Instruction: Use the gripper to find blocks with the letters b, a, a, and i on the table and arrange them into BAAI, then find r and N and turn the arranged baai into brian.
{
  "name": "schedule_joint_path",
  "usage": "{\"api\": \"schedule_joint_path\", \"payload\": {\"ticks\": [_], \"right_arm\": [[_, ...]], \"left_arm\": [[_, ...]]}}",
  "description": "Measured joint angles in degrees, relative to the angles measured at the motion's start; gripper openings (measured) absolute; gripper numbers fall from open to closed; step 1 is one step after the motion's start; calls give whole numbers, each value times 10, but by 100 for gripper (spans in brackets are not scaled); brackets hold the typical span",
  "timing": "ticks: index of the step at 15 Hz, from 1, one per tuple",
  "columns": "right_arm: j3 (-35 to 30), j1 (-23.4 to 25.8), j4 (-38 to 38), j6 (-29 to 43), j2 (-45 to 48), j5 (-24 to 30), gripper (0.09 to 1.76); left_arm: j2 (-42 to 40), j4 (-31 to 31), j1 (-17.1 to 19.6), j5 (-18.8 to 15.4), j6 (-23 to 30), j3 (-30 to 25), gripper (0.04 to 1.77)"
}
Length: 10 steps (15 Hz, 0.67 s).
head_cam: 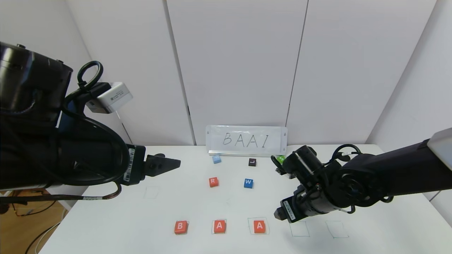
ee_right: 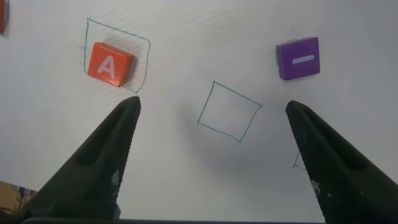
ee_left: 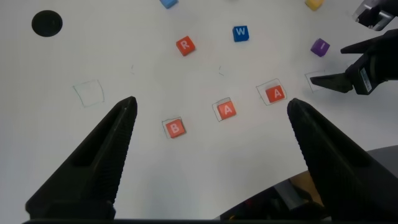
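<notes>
Orange-red B (head_cam: 180, 227), A (head_cam: 219, 226) and a second A (head_cam: 259, 226) lie in a row of green squares near the front of the white table (head_cam: 116, 225). The purple I (ee_right: 298, 58) lies flat beside my right gripper; the right arm hides it in the head view, but it shows in the left wrist view (ee_left: 319, 46). The orange-red R (head_cam: 213, 182) sits mid-table. My right gripper (ee_right: 212, 104) is open and empty, low over an empty green square (ee_right: 229, 111) just right of the second A (ee_right: 110, 63). My left gripper (head_cam: 166, 164) is open, empty and raised at the left.
A blue W (head_cam: 248, 183), a light blue block (head_cam: 216, 159), a dark block (head_cam: 252, 162) and a green block (head_cam: 280, 158) lie near the BAAI sign (head_cam: 247, 140) at the back. Empty green squares (head_cam: 336, 229) (head_cam: 152, 192) mark the table. A black hole (ee_left: 47, 23) shows at the left.
</notes>
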<state>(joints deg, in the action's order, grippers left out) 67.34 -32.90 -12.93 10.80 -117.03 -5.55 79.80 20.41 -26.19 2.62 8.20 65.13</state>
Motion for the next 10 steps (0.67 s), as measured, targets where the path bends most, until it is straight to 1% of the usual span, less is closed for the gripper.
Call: {"api": "schedule_joint_path", "payload": {"ticks": [4,5,7,10], "right_arm": [[-4,45,1,-128,-1,48,169],[-5,56,0,-161,-3,69,170],[-6,74,0,-191,-7,92,170],[-3,93,2,-211,-23,92,170]], "left_arm": [[0,0,-1,0,-1,-1,172],[0,-1,-1,0,-4,-2,172],[1,-1,-1,0,-5,-3,172],[5,-1,-1,0,-5,-6,172]]}}
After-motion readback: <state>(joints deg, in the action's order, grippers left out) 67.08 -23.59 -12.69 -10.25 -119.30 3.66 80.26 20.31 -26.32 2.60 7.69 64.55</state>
